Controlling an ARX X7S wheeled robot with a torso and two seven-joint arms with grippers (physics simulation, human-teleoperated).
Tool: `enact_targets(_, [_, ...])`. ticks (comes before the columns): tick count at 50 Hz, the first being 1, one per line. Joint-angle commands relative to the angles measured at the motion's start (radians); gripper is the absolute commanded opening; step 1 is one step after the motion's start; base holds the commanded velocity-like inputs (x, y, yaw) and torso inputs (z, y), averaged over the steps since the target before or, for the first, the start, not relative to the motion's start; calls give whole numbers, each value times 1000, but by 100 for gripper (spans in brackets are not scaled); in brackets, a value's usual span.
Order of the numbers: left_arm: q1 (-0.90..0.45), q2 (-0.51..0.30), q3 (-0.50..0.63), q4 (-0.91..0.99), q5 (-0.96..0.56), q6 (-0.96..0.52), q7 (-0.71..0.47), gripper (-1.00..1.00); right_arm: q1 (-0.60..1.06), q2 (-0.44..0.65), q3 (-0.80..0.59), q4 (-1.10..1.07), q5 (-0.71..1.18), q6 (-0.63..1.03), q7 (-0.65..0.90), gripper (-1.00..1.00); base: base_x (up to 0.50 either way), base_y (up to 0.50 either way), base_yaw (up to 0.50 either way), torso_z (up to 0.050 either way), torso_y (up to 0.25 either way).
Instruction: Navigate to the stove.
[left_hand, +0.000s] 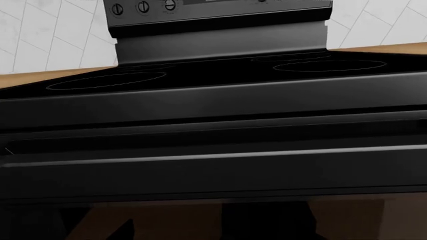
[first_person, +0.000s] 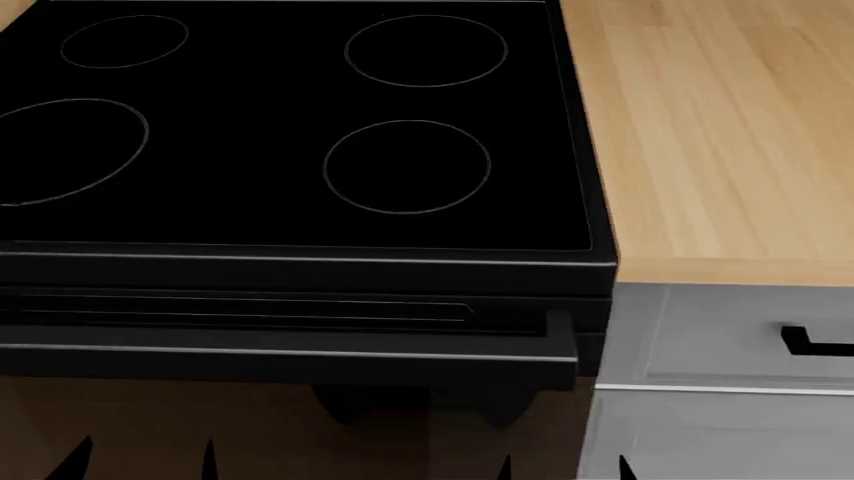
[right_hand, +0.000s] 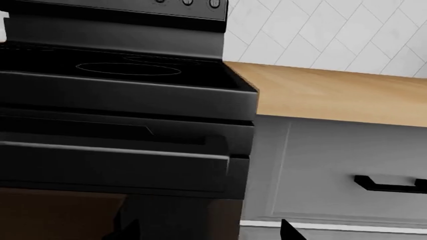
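The stove (first_person: 267, 215) is right in front of me, a black range with a glossy glass top and four thin grey burner circles. Its bar handle (first_person: 287, 352) runs across the front, just below the top's edge. It fills the left wrist view (left_hand: 213, 100) and the left half of the right wrist view (right_hand: 120, 92). My left gripper (first_person: 147, 462) and right gripper (first_person: 563, 468) show only as dark fingertips at the bottom edge, low in front of the oven door. Both are open and empty, as the left wrist view (left_hand: 220, 232) and right wrist view (right_hand: 208, 231) also show.
A wooden countertop (first_person: 721, 130) adjoins the stove on the right, above a grey drawer front with a black handle (first_person: 814, 343). The stove's raised back panel carries round knobs (left_hand: 143, 7). A white tiled wall (right_hand: 320, 35) stands behind.
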Motion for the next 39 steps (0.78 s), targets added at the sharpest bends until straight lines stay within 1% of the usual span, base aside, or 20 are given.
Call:
enact_targets(1, [-3,-2,6,-2,-5,-1,-5,100,2,5,-5,5,4,-6,2,100,-1,500,0,0,0])
enact_targets(27, [-3,-12,20,3,-9,-2,-18,100,-1,14,-13,-10,17,3,15,100,-1,499,0,0,0])
enact_targets(29, [-3,-12,21,4,-11,-2,-19,100,-1,14,-12,-11,19,3,17,100,0,246,0,0,0])
enact_targets(39, [-7,-15,24,-1,-17,-1,-20,100,3,13,-9,-1,27,0,23,100,0,0,0,0,0])
